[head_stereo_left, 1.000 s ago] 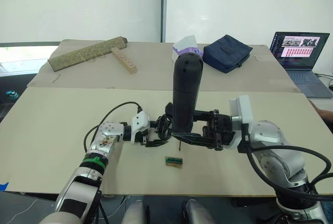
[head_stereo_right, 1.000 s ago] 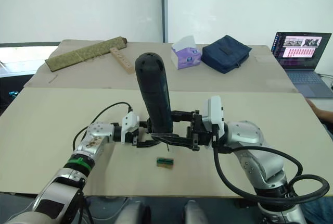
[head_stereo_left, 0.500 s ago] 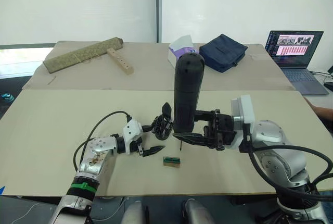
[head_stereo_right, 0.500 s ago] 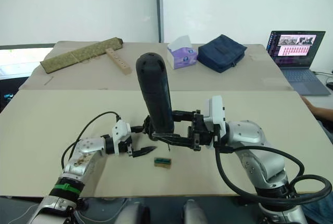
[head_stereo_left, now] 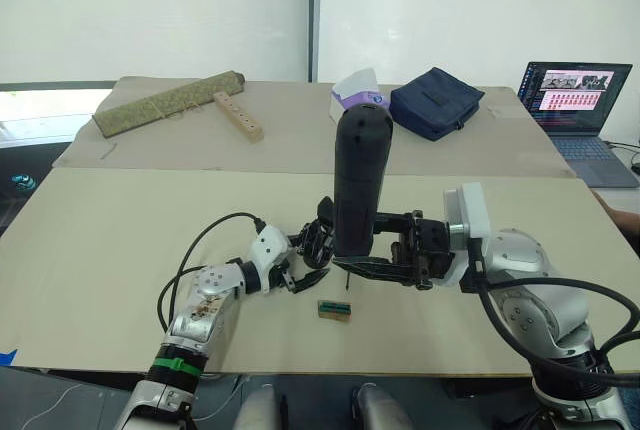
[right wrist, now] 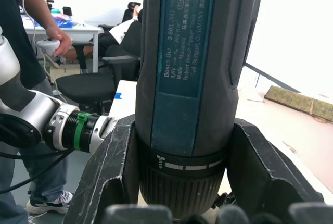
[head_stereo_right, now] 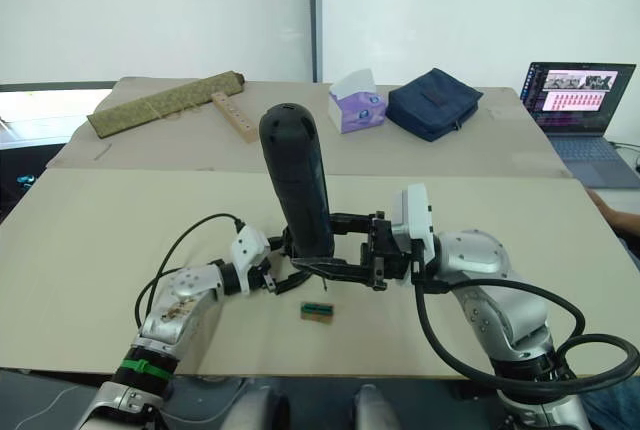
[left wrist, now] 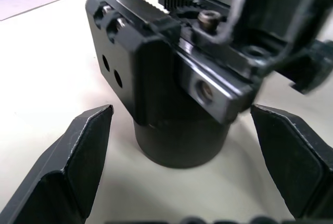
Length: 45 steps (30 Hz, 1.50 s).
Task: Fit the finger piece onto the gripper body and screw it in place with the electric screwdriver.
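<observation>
**Jaws and workpiece status**

Your right gripper (head_stereo_left: 372, 268) has its jaws closed around the electric screwdriver (head_stereo_left: 358, 185), which stands upright with its thin bit pointing down at the desk (head_stereo_left: 120, 240). In the right wrist view, the two fingers (right wrist: 109, 172) press against both sides of the screwdriver barrel just above its collar.

Your left gripper (head_stereo_left: 303, 268) has its jaws spread wide. In the left wrist view, the fingers (left wrist: 73, 161) sit on either side of the gripper body (left wrist: 171, 83) without touching it. That view also shows the body's round base on the desk, its toothed rack and a screw head on top; the head views show the gripper body (head_stereo_left: 318, 238) partly hidden behind the screwdriver.

The finger piece cannot be told apart from the body in these views.

A small green-and-tan block (head_stereo_left: 335, 309) lies on the desk just in front of the bit. On the far desk, note a tissue box (head_stereo_left: 356, 93), a dark blue pouch (head_stereo_left: 436, 100), a wooden strip with holes (head_stereo_left: 238, 115), a rolled mat (head_stereo_left: 165, 102) and a laptop (head_stereo_left: 578, 100). The right wrist view shows a person (right wrist: 26, 36) standing beyond the desk.
</observation>
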Tool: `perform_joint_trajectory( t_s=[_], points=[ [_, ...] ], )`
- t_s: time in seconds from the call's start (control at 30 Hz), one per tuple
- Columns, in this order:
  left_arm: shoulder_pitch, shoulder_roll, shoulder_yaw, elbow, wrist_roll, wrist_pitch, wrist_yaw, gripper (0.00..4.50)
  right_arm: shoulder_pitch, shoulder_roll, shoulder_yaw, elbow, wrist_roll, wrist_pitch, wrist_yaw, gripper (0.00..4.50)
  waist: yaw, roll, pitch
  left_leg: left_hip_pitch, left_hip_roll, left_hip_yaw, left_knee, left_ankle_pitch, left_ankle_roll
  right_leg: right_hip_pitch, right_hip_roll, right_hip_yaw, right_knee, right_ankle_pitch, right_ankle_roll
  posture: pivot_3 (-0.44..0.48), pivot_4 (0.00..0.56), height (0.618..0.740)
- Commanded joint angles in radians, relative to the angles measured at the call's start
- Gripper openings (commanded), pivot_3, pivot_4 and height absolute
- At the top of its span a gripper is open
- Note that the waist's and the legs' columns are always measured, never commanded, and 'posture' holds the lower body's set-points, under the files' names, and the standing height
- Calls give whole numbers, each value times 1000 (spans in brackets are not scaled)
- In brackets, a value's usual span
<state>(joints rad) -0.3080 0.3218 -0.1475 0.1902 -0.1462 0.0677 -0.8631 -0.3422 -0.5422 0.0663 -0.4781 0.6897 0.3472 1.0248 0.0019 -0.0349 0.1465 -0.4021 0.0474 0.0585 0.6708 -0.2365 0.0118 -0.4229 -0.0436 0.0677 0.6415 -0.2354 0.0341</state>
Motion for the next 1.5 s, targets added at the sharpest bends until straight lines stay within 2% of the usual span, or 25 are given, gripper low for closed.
perform_joint_trajectory(
  t_s=[0.03,0.33,0.43,0.47,0.53,0.57,0.9,1.17,1.5],
  points=[
    [-5,-4,-11,18,-3,8,-3,4435,-33,2,-30,-21,23,-14,3,1922,0,0,0,0,0,0,0,0,0,0,0,0,0,0,0,0,150,740],
    [-37,-7,-23,67,-6,13,-27,4435,-58,4,-31,-8,24,-10,-2,1922,3,0,0,0,0,0,0,0,0,0,0,0,0,0,0,0,150,740],
    [-47,-8,-33,84,1,16,-31,3807,-67,5,-31,-6,27,-8,-2,1922,4,0,0,0,0,0,0,0,0,0,0,0,0,0,0,0,150,740],
    [-48,-6,-34,86,2,16,-32,3465,-74,5,-32,-7,31,-3,-5,1922,4,0,0,0,0,0,0,0,0,0,0,0,0,0,0,0,150,740],
    [-45,-2,-33,86,1,14,-34,2432,-92,8,-38,-12,49,12,-16,1922,4,0,0,0,0,0,0,0,0,0,0,0,0,0,0,0,150,740],
    [-43,2,-31,84,-3,15,-39,2291,-107,11,-43,-14,63,26,-25,1922,4,0,0,0,0,0,0,0,0,0,0,0,0,0,0,0,150,740],
    [-66,-2,-32,86,-40,-31,-127,2295,-327,47,-76,6,232,200,-136,1922,-2,0,0,-1,0,0,0,0,0,-1,0,0,0,0,0,0,150,740],
    [-81,5,-46,93,-23,-12,-159,2295,-397,108,-37,57,179,196,-156,1922,1,0,0,-3,0,0,0,0,0,-1,-1,-1,-1,0,0,0,150,740],
    [-71,13,-50,84,-13,-17,-153,2295,-405,181,23,109,71,167,-165,1922,-2,0,0,-3,0,-1,0,0,0,-2,0,-1,0,0,0,0,150,740]
  ],
)
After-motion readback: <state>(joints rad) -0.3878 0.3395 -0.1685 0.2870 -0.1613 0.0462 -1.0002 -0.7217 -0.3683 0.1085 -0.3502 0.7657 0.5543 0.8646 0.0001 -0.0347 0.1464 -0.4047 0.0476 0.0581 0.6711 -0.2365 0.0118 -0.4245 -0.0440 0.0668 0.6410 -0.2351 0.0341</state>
